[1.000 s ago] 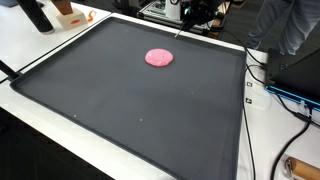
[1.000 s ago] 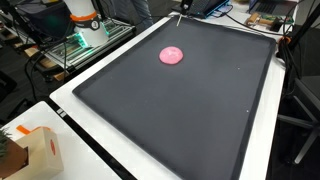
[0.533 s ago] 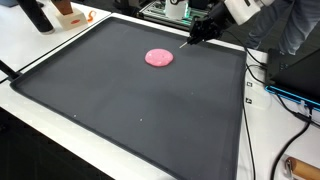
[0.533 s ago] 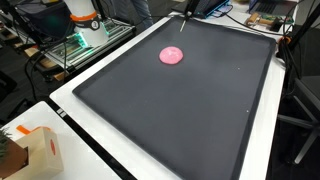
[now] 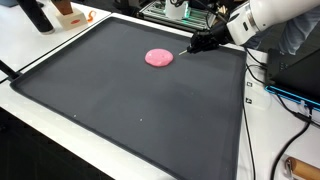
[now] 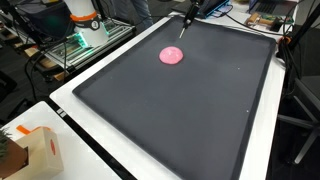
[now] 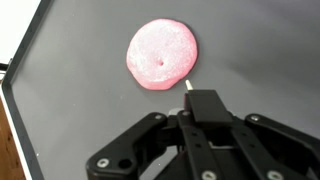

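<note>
Wrist view: I see the end effector (image 7: pixel 205 108) with its fingers drawn together and clamped on a slim pale tool (image 7: pixel 203 100). The tool's pale tip points at the pink blob (image 7: pixel 162 55). The tip sits just beside the near edge of the blob; I cannot tell whether it touches. The blob is flat and roughly round, with a small dimple near its middle.

In both exterior views the pink blob (image 5: pixel 159 58) (image 6: pixel 172 56) lies on a large black mat (image 5: pixel 140 115) (image 6: pixel 180 115), in the part of the mat nearest the arm and well apart from the other edges. The mat covers most of the white bench (image 5: pixel 40 45).

In an exterior view, the end effector (image 5: pixel 203 42) hangs low over the mat edge, just beside the blob, with the tool angled down toward it. In an exterior view, the end effector (image 6: pixel 188 12) enters from the top edge.

A box (image 6: pixel 40 150) stands beside the bench, well apart from the blob.
</note>
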Available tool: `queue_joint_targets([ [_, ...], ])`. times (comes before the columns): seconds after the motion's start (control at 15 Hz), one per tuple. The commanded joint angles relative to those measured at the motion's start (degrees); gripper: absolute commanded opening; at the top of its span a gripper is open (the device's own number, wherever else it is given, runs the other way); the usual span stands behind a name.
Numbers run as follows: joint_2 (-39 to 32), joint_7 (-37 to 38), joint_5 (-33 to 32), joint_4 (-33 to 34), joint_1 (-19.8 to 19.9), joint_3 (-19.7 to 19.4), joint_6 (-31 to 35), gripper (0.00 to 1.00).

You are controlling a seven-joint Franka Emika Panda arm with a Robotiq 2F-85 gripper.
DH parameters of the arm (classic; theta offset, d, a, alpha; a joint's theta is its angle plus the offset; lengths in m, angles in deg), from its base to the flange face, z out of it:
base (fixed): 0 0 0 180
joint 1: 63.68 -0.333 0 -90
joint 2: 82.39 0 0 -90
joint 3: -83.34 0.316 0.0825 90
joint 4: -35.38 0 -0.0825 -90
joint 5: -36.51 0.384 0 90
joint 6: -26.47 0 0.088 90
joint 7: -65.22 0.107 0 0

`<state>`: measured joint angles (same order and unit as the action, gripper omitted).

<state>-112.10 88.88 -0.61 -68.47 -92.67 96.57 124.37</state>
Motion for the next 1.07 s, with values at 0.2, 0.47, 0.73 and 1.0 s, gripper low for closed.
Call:
queue_joint_targets([
  [0.2,-4.62,4.55,-1.65,3.77,-3.37,-1.51,-4.52,0.03],
  [0.47,-5.85,6.93,-1.55,4.85,-4.47,-2.41,-6.02,0.03],
  [0.73,-6.56,7.58,-0.94,5.31,-4.56,-2.9,-6.39,0.03],
  [1.0,-6.72,7.08,-0.24,5.72,-3.94,-3.12,-5.98,0.03],
])
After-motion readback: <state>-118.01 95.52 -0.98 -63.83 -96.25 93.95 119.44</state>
